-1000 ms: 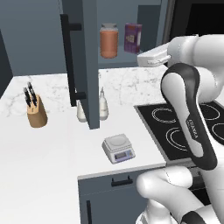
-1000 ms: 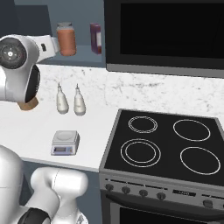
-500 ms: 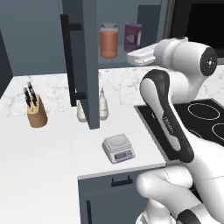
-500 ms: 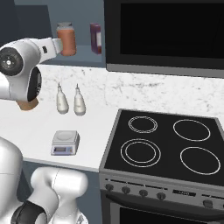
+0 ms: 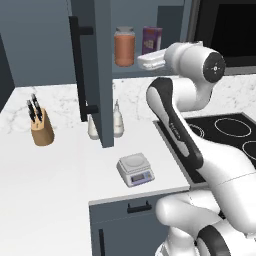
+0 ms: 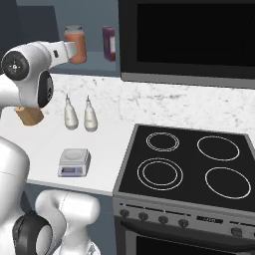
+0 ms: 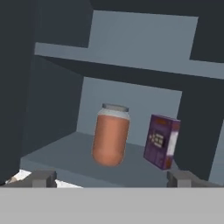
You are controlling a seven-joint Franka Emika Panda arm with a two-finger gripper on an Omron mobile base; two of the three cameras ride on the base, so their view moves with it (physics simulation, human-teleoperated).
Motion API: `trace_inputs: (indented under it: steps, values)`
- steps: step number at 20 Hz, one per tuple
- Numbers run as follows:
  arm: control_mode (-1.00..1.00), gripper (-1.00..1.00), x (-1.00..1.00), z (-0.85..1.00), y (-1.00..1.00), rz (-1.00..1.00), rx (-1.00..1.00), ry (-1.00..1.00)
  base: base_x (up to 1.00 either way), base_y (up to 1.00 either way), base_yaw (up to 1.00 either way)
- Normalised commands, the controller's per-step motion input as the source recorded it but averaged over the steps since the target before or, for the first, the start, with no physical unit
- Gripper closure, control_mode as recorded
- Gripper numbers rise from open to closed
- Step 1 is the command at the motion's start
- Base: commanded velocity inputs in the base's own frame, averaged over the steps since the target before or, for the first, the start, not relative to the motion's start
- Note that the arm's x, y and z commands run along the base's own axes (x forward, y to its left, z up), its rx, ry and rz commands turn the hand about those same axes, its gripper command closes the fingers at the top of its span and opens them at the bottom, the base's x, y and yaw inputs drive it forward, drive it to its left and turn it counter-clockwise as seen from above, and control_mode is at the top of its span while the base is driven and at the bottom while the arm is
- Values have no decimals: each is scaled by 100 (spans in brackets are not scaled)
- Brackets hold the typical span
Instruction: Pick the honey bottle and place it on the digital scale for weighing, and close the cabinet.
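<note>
Now reach step: fingers [image 7: 111, 178] spread wide apart, aimed at honey bottle [image 7: 110, 134] upright on cabinet shelf [image 7: 131, 173], beside purple box [image 7: 162, 141]. Nothing held. Next: advance, straddle jar, clamp. Digital scale [image 5: 135, 169] waits on desk [image 5: 50, 175]; cabinet door [image 5: 92, 65] open.

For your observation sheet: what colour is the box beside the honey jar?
Purple, the box beside the honey jar; clearest in the hand view.

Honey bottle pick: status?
Gripper open, empty, short of the cabinet shelf. Honey bottle upright on the shelf, purple box beside it. Digital scale bare. Cabinet door open. Nothing between fingers and bottle.
</note>
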Motion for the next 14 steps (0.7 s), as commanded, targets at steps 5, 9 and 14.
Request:
trace_inputs:
  steps: [5, 9, 14]
  values:
    - [-100, -100, 35, 6, 0, -3, 0, 1, 0, 0, 0]
    - [-100, -100, 44, 0, 0, -1, 0, 3, 0, 0, 0]
    - [-100, -100, 44, 3, 0, 0, 0, 0, 0, 0, 0]
